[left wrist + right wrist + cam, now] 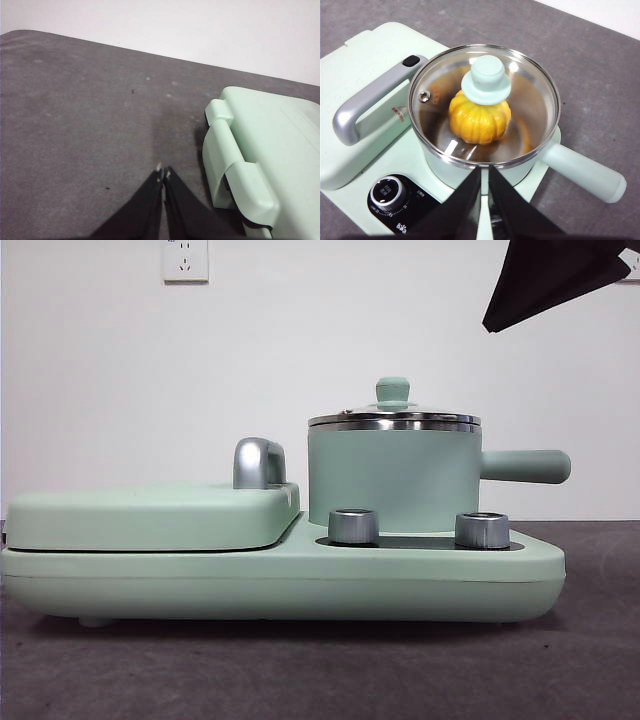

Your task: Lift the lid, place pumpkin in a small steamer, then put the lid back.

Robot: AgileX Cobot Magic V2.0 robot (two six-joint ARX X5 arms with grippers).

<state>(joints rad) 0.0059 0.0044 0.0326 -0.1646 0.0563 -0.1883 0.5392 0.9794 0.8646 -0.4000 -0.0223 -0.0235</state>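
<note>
The small steamer point(392, 480), a mint-green pot with a straight side handle point(525, 466), stands on the right of the cooker. The glass lid point(394, 419) with its mint knob point(394, 391) sits on the pot. In the right wrist view the pumpkin point(479, 121) lies inside the steamer point(517, 172) under the lid point(530, 107). My right gripper point(484, 170) is shut and empty, above and beside the pot; it shows as a black tip point(545, 280) at the top right of the front view. My left gripper point(163, 171) is shut and empty over the grey table.
The wide flat griddle cover point(150, 515) with a chrome handle point(258, 462) fills the cooker's left half. Two steel dials point(353, 526) point(481, 530) stand in front of the pot. The cooker's end point(260, 160) shows in the left wrist view. A wall socket point(185, 260) is behind.
</note>
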